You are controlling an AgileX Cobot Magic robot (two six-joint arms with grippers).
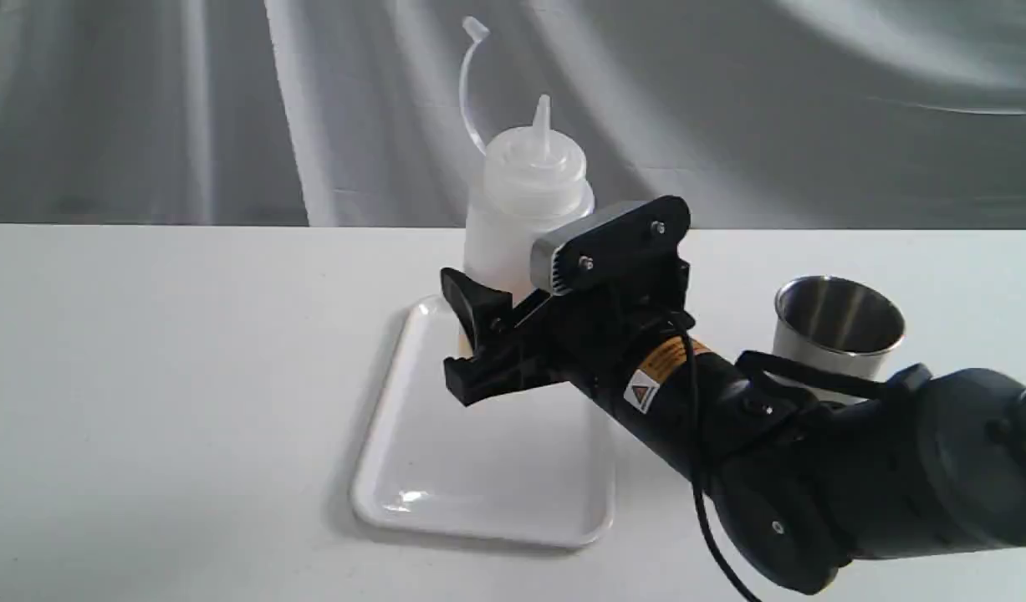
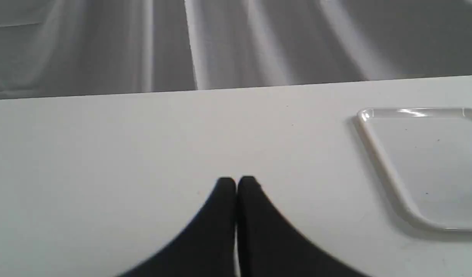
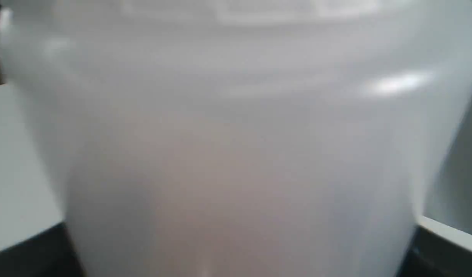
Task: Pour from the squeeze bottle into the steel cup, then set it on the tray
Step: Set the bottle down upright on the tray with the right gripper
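- Centre of the exterior view: the translucent white plastic squeeze bottle point(image 1: 525, 192), with its cone nozzle up and cap strap curling above, is upright at the far end of the flat white glossy rectangular tray point(image 1: 479, 468). Its base is hidden behind my arm, so I cannot tell whether it rests on the tray or hangs just above it.
- My right gripper point(image 1: 467, 343) reaches in from the lower right, one black finger on each side of the bottle's lower body. The right wrist view is filled by the blurred bottle wall point(image 3: 236, 154). I cannot tell whether the pads press it or merely flank it.
- Right of centre: the brushed stainless-steel cup point(image 1: 839, 322) stands on the white table point(image 1: 145, 376), apart from the tray. Its interior is too dark to show any liquid.
- My left gripper point(image 2: 236, 184), fingers together and empty, hovers over bare table. The tray's corner point(image 2: 389, 181) sits at the right edge of the left wrist view.
- Step in hand, as I judge it: setting the bottle on the tray. I should keep the bottle vertical and seat its base flat inside the raised rim, not on it. The fingers should part evenly so that neither drags the light bottle. I should then back out towards the lower right, clear of the cup.
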